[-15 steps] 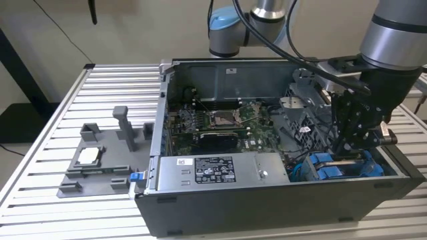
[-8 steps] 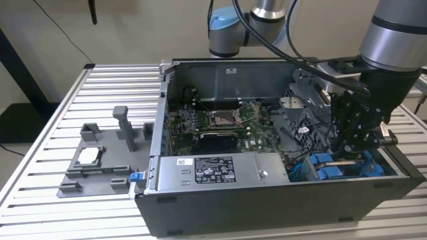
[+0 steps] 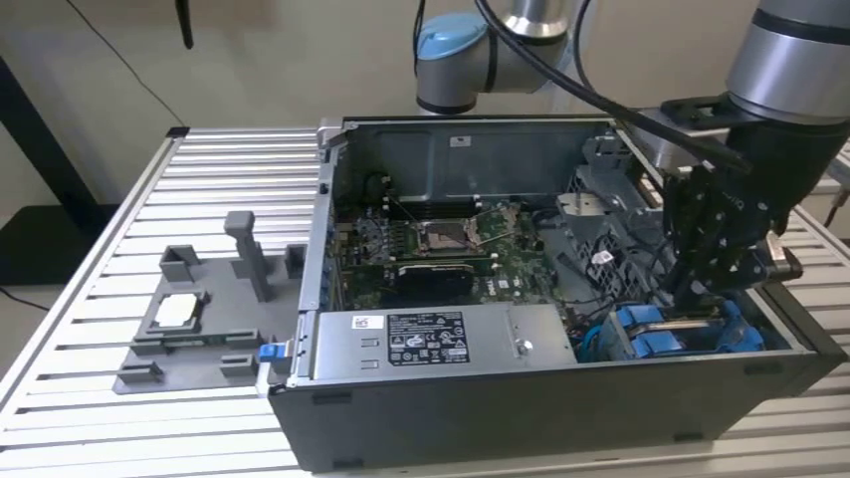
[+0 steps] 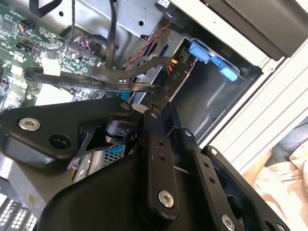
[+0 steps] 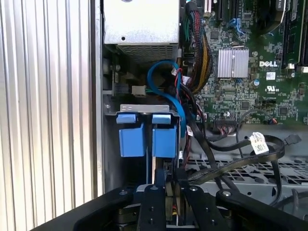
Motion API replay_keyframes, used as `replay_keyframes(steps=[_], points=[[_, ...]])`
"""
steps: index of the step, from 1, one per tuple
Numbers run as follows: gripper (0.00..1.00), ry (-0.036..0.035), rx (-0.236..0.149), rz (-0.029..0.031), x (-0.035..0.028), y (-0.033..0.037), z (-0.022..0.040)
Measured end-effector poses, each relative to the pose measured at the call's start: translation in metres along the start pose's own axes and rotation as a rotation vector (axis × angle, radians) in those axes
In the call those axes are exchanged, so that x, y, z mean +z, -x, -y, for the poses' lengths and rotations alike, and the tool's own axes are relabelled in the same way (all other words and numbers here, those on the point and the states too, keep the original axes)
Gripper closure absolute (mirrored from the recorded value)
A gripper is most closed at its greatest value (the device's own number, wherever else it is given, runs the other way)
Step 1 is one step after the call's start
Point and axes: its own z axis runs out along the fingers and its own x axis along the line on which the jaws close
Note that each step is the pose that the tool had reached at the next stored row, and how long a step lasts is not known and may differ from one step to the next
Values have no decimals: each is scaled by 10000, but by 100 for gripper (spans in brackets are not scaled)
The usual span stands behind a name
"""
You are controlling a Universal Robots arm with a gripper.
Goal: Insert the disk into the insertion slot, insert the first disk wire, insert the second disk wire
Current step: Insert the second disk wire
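I judge the disk (image 5: 149,139) already seated in the slot (image 5: 144,108) just ahead of my claw (image 5: 166,185), which is pinched on a black wire (image 4: 96,83), neither wire visibly plugged.

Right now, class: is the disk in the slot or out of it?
In: the disk's blue tabs sit inside the slot, below the gripper.

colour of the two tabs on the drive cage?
Bright blue. The tabs on the drive cage show best in the first wrist view.
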Motion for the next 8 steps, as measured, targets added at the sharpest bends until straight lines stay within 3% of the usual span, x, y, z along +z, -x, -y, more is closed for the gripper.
replay_keyframes(steps=[8], points=[[76, 1, -1, -1, -176, -13, 5]])
